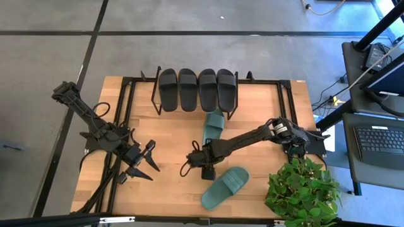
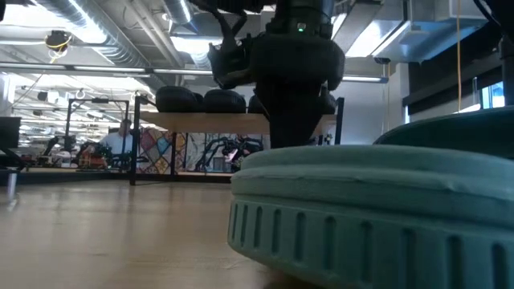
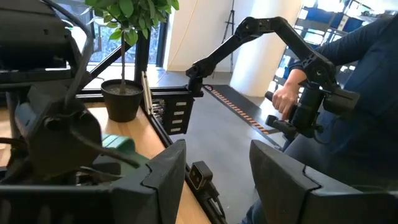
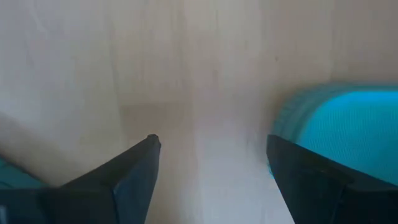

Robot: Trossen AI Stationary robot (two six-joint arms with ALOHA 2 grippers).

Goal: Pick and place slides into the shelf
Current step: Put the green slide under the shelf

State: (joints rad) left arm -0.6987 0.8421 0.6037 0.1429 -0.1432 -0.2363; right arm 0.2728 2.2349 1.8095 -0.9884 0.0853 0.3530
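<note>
From above we see four black slides (image 1: pixel 197 89) lined up side by side on the shelf (image 1: pixel 218 111) at the table's (image 1: pixel 170 189) far edge, one green slide (image 1: pixel 214 125) lying just in front of the shelf, and a second green slide (image 1: pixel 225 187) nearer the front beside a potted plant (image 1: pixel 302 190). The right gripper (image 1: pixel 208 173) hangs with jaws wide open and empty, just beside that front slide. The left gripper (image 1: pixel 146 166) waits at the table's left, jaws parted, holding nothing.
</note>
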